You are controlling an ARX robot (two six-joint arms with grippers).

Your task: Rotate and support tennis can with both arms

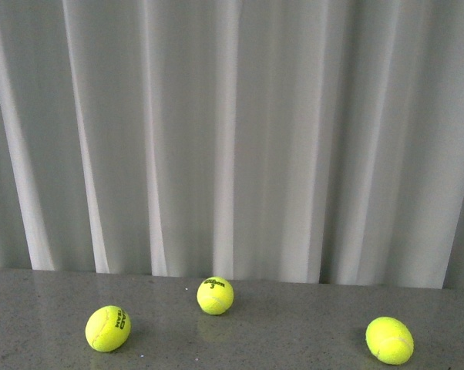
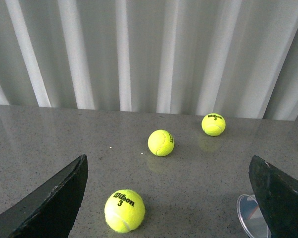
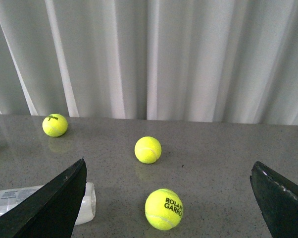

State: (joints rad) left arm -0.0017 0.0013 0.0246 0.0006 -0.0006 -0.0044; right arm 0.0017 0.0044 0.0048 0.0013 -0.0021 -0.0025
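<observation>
The tennis can (image 3: 88,203) lies on its side on the grey table (image 1: 294,308), out of the front view altogether and so, I judge, nearer the robot than that view's lower edge. The right wrist view shows its clear end and a strip of white label just beside one finger of the right gripper (image 3: 169,162), partly hidden behind it; the left wrist view shows only a round clear rim of the tennis can (image 2: 249,218) close against one finger of the left gripper (image 2: 168,159); whether either finger touches it I cannot tell. From this the can seems to lie between the two arms, where each could reach one end. Both grippers are spread wide and hold nothing; that width suits a barrel broader than a ball, so they look readied for a first grasp, and neither rotating nor supporting has begun. In the front view a Wilson-marked ball (image 1: 215,295) sits far back on the table before the white curtain (image 1: 294,139); a second ball (image 1: 108,328) lies at its 8 o'clock and a third ball (image 1: 389,340) at its 4 o'clock, all well apart. Loose and round, they would likely roll if nudged, so the arms had best close on the can along a path that misses them.
</observation>
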